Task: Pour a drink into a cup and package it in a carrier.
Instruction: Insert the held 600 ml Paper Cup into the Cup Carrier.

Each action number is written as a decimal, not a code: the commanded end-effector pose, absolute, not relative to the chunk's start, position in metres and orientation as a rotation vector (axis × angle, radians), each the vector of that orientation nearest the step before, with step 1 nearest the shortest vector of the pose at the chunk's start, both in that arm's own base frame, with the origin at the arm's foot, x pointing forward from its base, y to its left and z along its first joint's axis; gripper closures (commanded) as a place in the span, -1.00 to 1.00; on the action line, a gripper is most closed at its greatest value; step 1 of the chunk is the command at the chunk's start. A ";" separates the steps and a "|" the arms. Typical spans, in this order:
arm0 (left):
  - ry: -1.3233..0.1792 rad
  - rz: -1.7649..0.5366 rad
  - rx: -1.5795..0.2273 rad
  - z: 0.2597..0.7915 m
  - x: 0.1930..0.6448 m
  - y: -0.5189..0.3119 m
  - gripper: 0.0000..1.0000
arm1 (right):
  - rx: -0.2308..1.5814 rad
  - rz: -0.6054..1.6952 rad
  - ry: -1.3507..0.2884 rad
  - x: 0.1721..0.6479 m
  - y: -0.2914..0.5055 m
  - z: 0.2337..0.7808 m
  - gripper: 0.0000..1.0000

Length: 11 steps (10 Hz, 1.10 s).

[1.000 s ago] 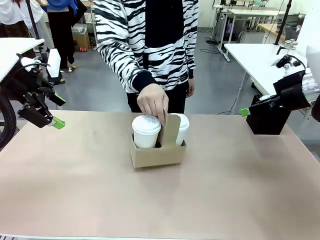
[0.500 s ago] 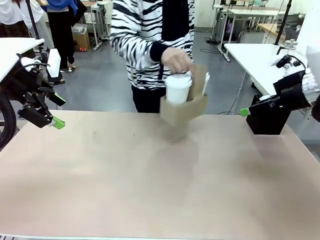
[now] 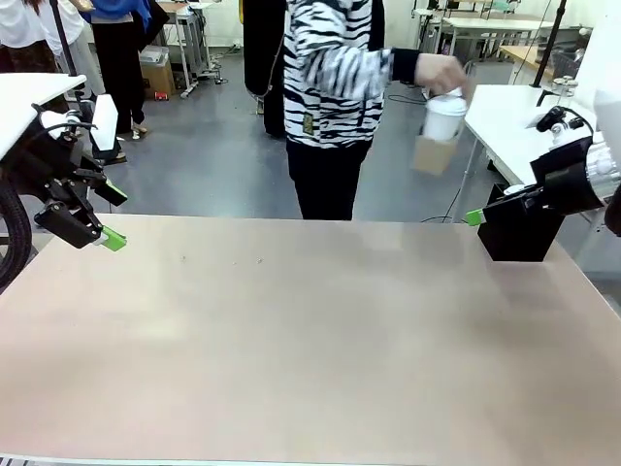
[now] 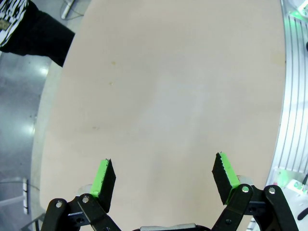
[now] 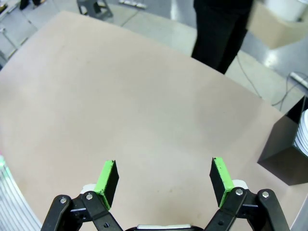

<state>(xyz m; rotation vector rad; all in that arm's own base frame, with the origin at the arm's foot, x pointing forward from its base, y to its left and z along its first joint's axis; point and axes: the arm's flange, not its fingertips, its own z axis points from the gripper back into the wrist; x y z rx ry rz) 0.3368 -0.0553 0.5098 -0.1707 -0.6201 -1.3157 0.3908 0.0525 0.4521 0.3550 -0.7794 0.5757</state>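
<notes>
The person's hand (image 3: 441, 73) holds the brown cardboard carrier (image 3: 432, 153) in the air beyond the table's far right corner, blurred by motion. A white lidded cup (image 3: 445, 116) stands in it. The carrier's corner (image 5: 276, 29) and the cup (image 5: 291, 7) also show at the top right of the right wrist view. My left gripper (image 3: 112, 216) hangs open at the table's left edge, and its fingers (image 4: 163, 175) stand wide apart over bare tabletop. My right gripper (image 3: 475, 216) is open beside the black box, with nothing between its fingers (image 5: 163, 180). No drink is in view.
A black box (image 3: 519, 233) stands at the table's far right, with white lids (image 5: 304, 132) in it. The tan tabletop (image 3: 310, 340) stretches between the arms. The person in a striped top stands at the far side, turned to the right. White tables stand behind.
The person lifted the carrier with its cups off the middle of the table and swung it up and to the right. Neither arm has moved.
</notes>
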 end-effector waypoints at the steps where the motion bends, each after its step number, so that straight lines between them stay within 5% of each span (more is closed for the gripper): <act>1: -0.622 -1.317 -0.182 0.510 0.335 -0.054 -1.00 | 0.358 0.590 -0.788 0.391 0.051 0.451 -0.92; 11: -0.622 -1.317 -0.182 0.510 0.335 -0.054 -1.00 | 0.358 0.590 -0.788 0.391 0.051 0.451 -0.92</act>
